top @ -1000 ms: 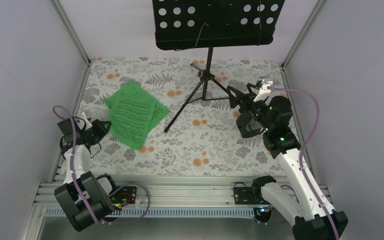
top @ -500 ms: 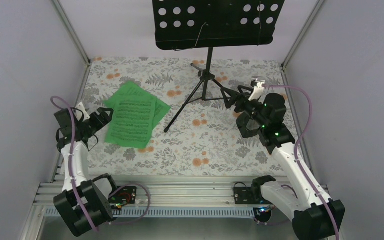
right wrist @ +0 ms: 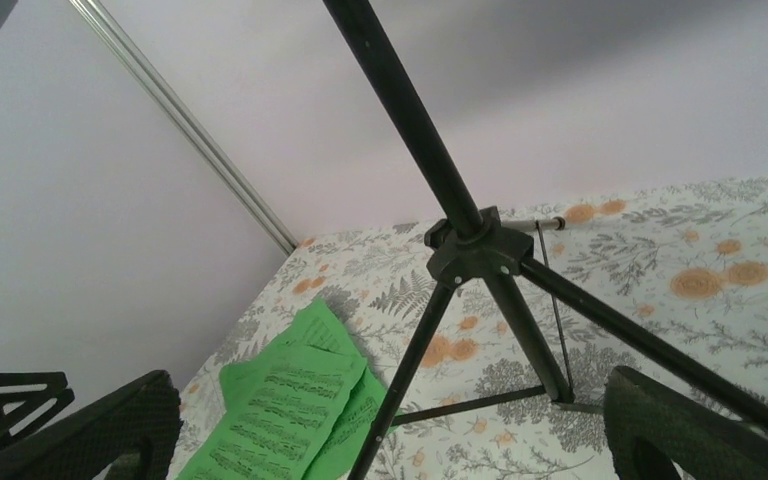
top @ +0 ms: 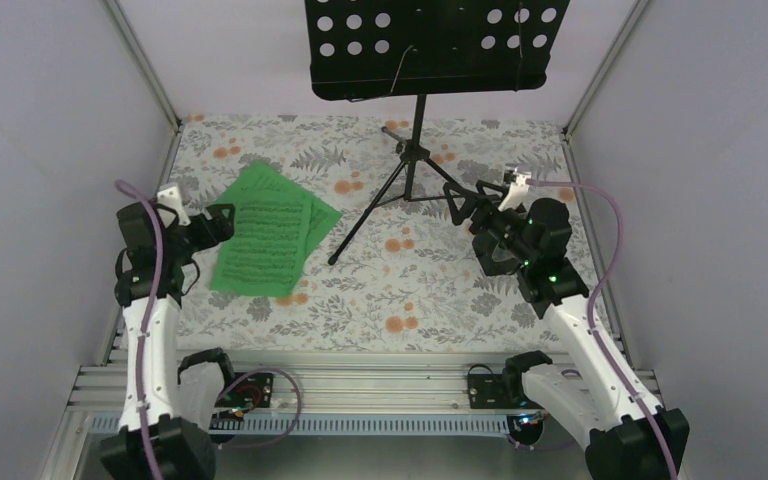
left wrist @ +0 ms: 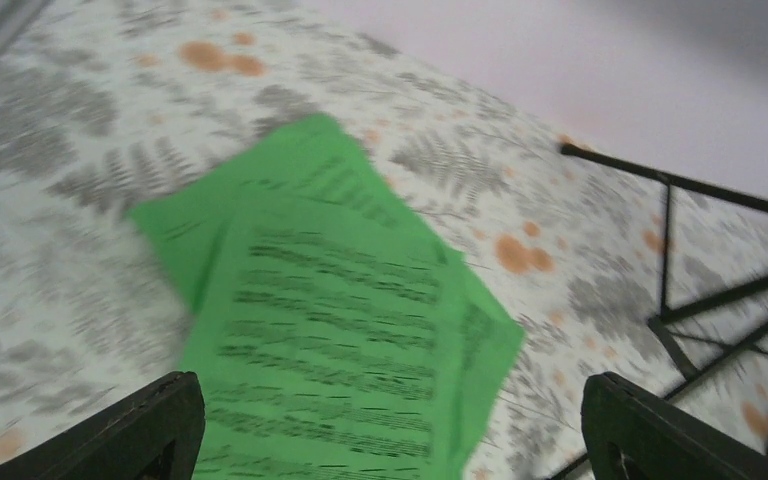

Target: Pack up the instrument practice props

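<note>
Lab robot cell: plain white panels point(top: 50, 150) and aluminium posts point(top: 145, 65) around the flower-printed table point(top: 430, 290), slotted aluminium rail point(top: 360, 380) along its near edge.

Both arms pair white link shells with chunky black joint housings, the left arm point(top: 150, 330) at 7 o'clock of the overhead view and the right arm point(top: 585, 340) at 5 o'clock. A mauve cable point(top: 615, 225) loops along each, and small green lights point(top: 543, 268) glow on the right arm's black wrist housing. The jaws are matte black, pebbled on the right pair, behind a white bracket point(top: 517, 183)
</note>
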Robot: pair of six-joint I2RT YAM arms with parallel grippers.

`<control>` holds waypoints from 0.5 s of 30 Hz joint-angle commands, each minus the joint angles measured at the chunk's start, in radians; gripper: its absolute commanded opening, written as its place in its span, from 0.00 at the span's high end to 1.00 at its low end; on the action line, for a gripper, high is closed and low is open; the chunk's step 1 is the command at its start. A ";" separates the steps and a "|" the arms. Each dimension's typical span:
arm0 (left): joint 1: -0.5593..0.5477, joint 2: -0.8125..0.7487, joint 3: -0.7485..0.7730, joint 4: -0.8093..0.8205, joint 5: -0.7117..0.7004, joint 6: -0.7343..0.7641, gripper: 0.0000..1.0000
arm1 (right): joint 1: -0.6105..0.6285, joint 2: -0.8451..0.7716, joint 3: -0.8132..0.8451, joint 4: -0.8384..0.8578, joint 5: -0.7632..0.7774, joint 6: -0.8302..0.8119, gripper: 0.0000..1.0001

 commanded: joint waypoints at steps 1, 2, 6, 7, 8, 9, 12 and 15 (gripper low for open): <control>-0.144 -0.051 0.058 0.002 0.004 0.059 0.07 | 0.013 -0.039 -0.061 0.090 -0.031 0.067 0.00; -0.176 -0.051 0.060 0.013 0.022 0.055 0.08 | 0.013 -0.041 -0.072 0.107 -0.044 0.078 0.00; -0.346 -0.009 0.053 0.116 0.091 0.015 0.12 | 0.015 -0.036 -0.094 0.142 -0.092 0.111 0.00; -0.395 0.015 0.050 0.146 0.100 0.001 0.12 | 0.015 -0.034 -0.097 0.146 -0.103 0.116 0.00; -0.436 0.040 0.046 0.183 0.118 -0.017 0.13 | 0.015 -0.036 -0.100 0.147 -0.114 0.120 0.00; -0.471 0.067 0.036 0.228 0.138 -0.046 0.14 | 0.016 -0.040 -0.103 0.144 -0.126 0.120 0.00; -0.578 0.146 0.001 0.407 0.161 -0.094 0.19 | 0.017 -0.072 -0.105 0.105 -0.145 0.113 0.00; -0.687 0.288 0.023 0.569 0.188 -0.098 0.22 | 0.018 -0.125 -0.089 0.004 -0.125 0.057 0.00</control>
